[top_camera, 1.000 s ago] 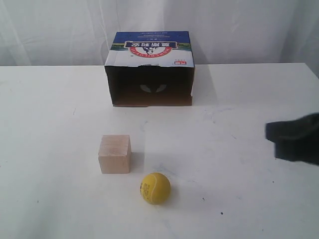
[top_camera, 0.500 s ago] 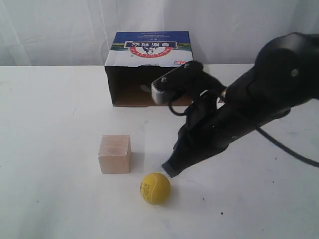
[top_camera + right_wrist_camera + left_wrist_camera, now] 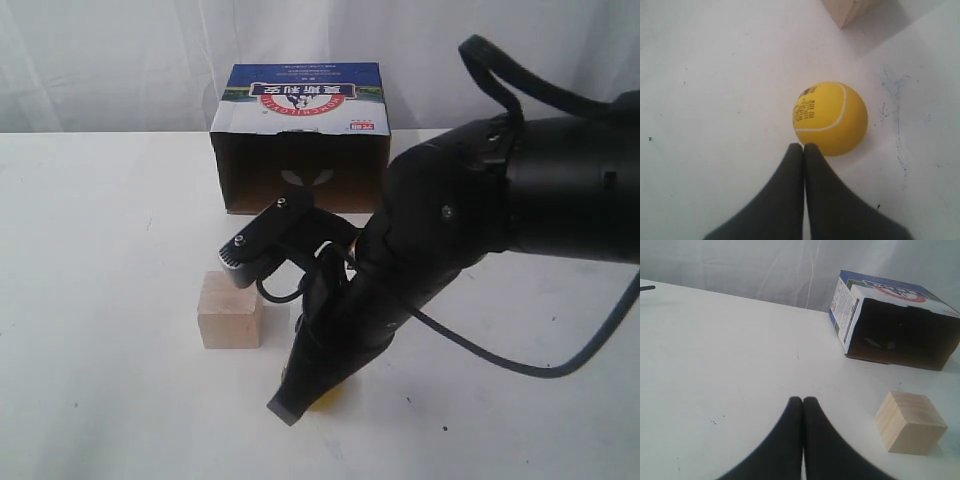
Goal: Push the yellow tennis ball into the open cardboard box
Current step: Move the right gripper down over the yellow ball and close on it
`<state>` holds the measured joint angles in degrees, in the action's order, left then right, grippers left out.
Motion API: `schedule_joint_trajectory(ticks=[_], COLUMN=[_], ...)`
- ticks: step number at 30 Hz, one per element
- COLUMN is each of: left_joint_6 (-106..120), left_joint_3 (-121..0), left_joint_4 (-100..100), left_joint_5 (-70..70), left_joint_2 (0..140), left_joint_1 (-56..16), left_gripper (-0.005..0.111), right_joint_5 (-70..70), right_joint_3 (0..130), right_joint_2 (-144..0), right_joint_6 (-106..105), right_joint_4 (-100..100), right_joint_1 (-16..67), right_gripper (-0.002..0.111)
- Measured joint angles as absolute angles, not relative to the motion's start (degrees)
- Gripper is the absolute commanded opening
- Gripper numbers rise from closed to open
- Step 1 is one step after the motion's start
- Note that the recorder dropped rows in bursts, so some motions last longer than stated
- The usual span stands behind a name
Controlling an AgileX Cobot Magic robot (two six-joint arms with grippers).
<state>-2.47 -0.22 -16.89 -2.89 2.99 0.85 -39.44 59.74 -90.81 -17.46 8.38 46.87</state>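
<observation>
- Right claw (image 3: 290, 404): fingers pressed together, pinching nothing; in the right wrist view the joined tips (image 3: 803, 147) sit at the edge of the yellow tennis ball (image 3: 830, 118); whether they touch it cannot be told.
- Left claw (image 3: 803, 400): fingers pressed together, holding nothing; high over the bare surface (image 3: 100, 250), well apart from the ball.
- Ball location: on the surface, near the pale wooden cube (image 3: 230, 310) but apart from it; in the exterior view the right arm hides all but a yellow sliver (image 3: 326, 399); the open cardboard box (image 3: 300, 95) stands well apart beyond it, its dark opening facing the ball.
- Handling, as a judgement: the ball is light, round and slightly springy; it should roll freely at a small nudge; the smooth surface gives little grip on a closed tip, so a slow, continuous push is preferable to a tap.
- Contact point: no grasp is required; apply the closed tips to the side facing away from the box, at mid-height and on the line through the opening.
- Risk: off-centre contact is likely to send the ball sideways, toward the cube or past the box wall (image 3: 842, 315).
</observation>
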Motion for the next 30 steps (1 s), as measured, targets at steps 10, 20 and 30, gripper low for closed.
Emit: schedule_joint_trajectory(ticks=[10,20,30], left_joint_6=[-2.47,-2.47,-2.47], left_joint_3=[-0.22,-0.22,-0.22], left_joint_4=[-16.89,-16.89,-16.89], left_joint_5=[0.0,0.0,0.0], left_joint_2=[2.99,2.99,2.99], left_joint_1=[0.85,0.85,0.85], left_gripper=[0.0,0.0,0.0], right_joint_5=[-40.71,-39.68,-37.35], right_joint_3=[60.28,60.28,60.28], right_joint_2=[-92.93,-95.6,-95.66], right_joint_6=[-17.78,-18.61,-18.75], right_joint_4=[8.24,8.37,8.03], right_joint_1=[46.87,46.87,46.87], right_gripper=[0.007,0.007,0.006])
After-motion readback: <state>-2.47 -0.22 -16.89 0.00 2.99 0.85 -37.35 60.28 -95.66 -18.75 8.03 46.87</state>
